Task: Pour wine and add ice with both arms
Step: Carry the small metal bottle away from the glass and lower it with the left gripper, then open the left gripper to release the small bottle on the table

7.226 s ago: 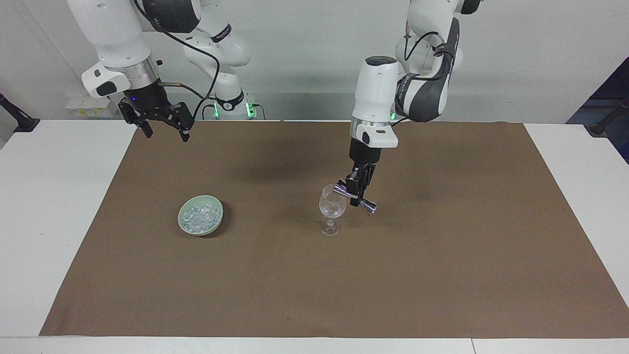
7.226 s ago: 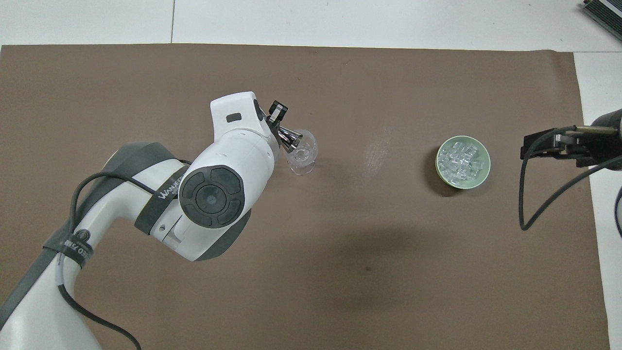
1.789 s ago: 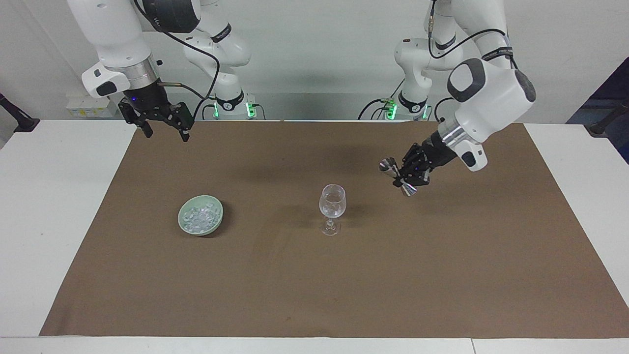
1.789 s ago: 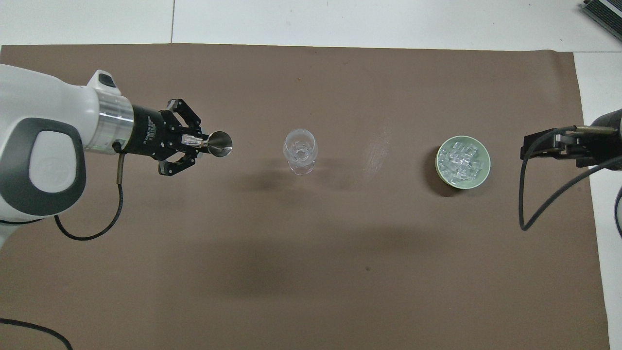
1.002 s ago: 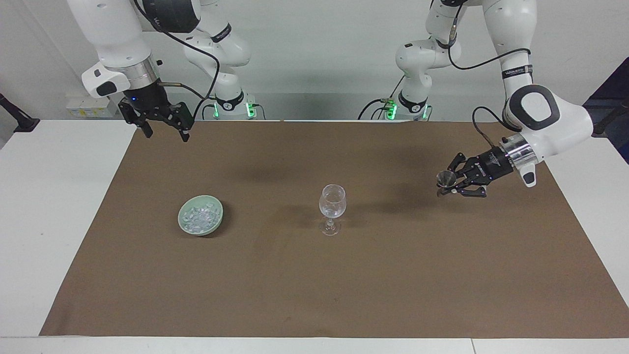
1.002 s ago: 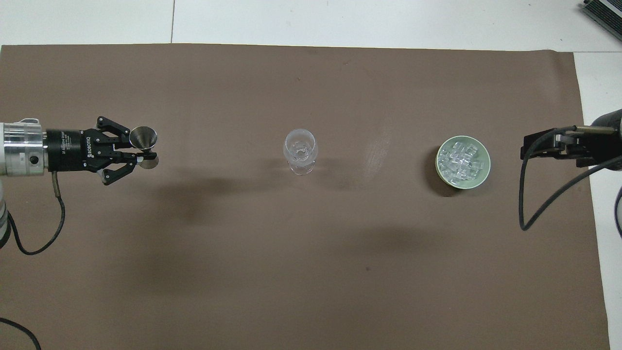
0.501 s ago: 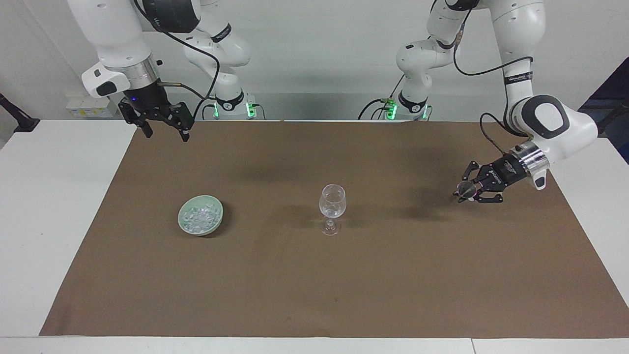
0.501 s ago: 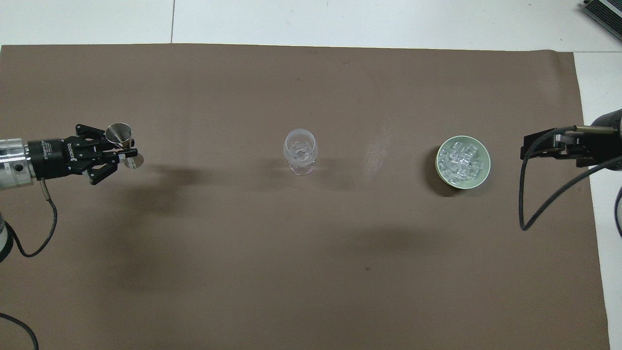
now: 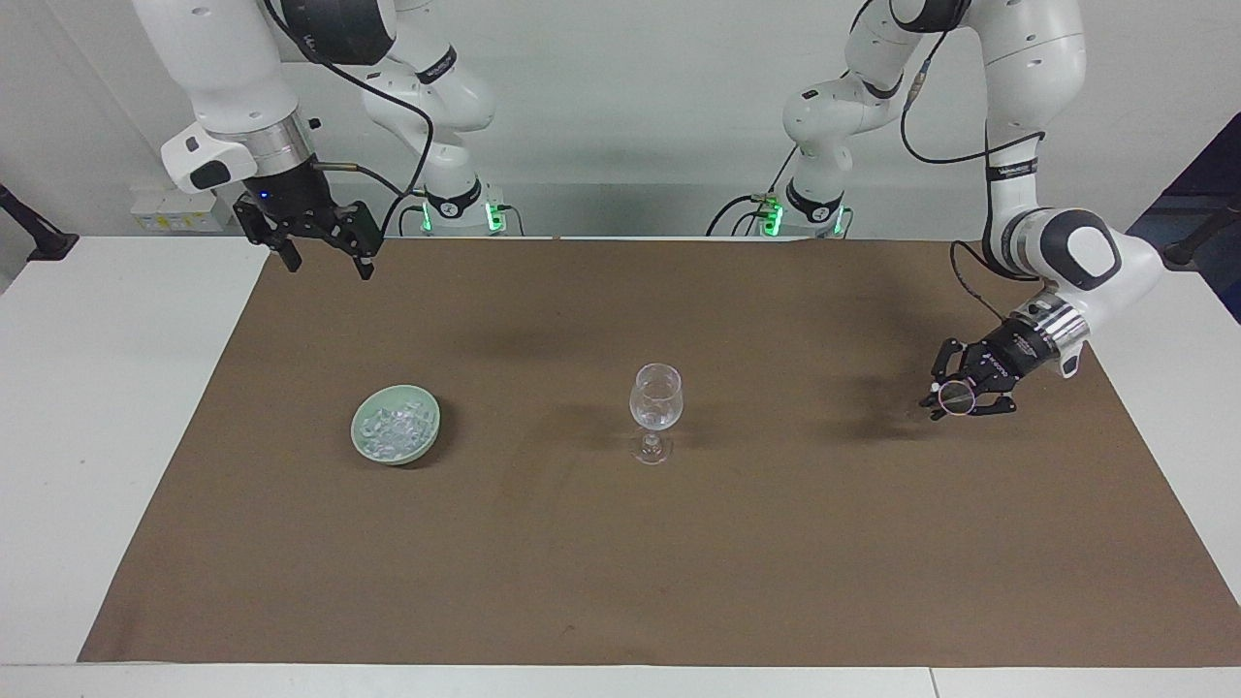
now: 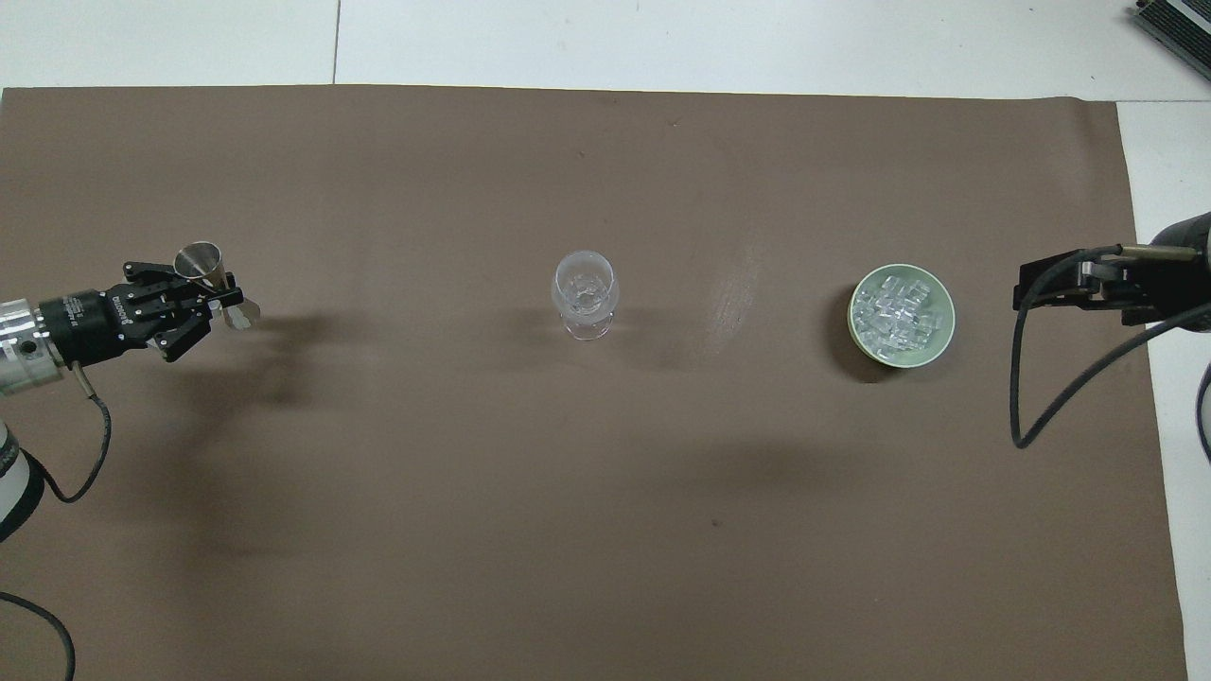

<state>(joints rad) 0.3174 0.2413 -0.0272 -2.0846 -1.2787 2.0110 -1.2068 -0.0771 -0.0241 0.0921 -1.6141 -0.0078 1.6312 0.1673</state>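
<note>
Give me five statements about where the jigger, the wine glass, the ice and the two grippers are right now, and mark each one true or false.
1. The left gripper holds a metal jigger. True.
2. The wine glass lies tipped on its side. False: it stands upright on the brown mat.
3. The ice sits in the green bowl. True.
4. The right gripper grips the bowl. False: it waits with open jaws over the mat's edge, apart from the bowl.
5. The jigger is over the wine glass. False: it is low over the mat toward the left arm's end.
</note>
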